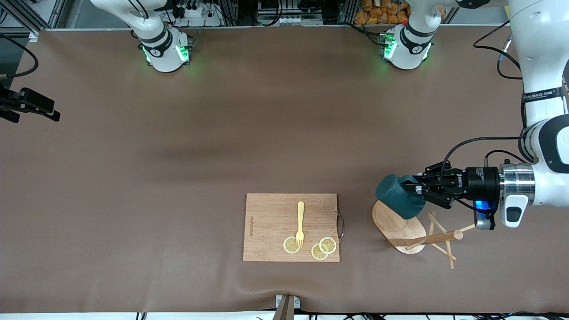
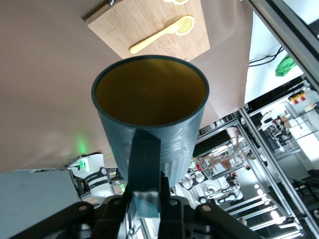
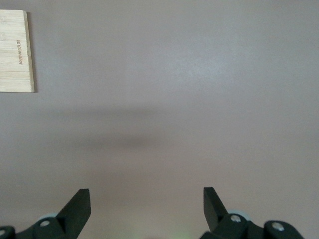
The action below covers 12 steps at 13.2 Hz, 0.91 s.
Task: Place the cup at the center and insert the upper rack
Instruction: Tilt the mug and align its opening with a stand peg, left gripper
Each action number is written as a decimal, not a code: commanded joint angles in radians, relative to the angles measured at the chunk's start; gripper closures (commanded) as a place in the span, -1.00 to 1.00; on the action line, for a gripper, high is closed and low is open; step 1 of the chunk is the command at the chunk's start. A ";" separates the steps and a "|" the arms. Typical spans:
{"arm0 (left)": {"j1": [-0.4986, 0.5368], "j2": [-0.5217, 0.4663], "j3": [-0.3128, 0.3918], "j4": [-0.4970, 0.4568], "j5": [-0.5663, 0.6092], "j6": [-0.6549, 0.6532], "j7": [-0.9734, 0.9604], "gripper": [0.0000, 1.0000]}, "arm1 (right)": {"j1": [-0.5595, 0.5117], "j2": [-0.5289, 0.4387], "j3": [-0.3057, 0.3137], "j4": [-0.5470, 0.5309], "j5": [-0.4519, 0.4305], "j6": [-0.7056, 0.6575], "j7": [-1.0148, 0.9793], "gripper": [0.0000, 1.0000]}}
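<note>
Teal cup [image 1: 397, 196] tipped sideways in the air over the upright mug tree's [image 1: 415, 231] oval base, handle clamped by left end effector [image 1: 417, 186], right end effector [image 3: 147, 209] spread wide, holding nothing, over bare counter [image 1: 178, 155].

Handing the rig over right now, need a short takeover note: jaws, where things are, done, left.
Left gripper: jaws shut on the cup's handle, cup carried tipped on its side over the upper rack.
Right gripper: jaws open, empty, waiting above bare table.
Upper rack: standing upright near the left arm's end, beside the cutting board.
Done: cup picked up.
Left: set cup at center, then insert rack.
</note>
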State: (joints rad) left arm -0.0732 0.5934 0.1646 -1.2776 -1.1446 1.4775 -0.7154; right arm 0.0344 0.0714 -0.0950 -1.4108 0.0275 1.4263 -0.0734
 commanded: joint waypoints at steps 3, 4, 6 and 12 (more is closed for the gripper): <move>0.053 0.031 -0.008 0.007 -0.027 -0.063 0.089 1.00 | -0.002 -0.010 0.006 -0.007 0.006 -0.001 0.020 -1.00; 0.053 0.035 -0.008 0.007 -0.027 -0.069 0.090 1.00 | -0.002 -0.010 0.006 -0.007 0.006 -0.001 0.020 -1.00; 0.059 0.040 -0.008 0.009 -0.041 -0.074 0.090 1.00 | -0.002 -0.010 0.004 -0.007 0.006 0.000 0.020 -1.00; 0.095 0.065 -0.010 0.014 -0.079 -0.117 0.114 1.00 | -0.002 -0.010 0.006 -0.007 0.005 0.000 0.020 -1.00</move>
State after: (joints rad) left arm 0.0006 0.6461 0.1633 -1.2778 -1.1932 1.3889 -0.6177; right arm 0.0344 0.0714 -0.0946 -1.4108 0.0275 1.4264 -0.0709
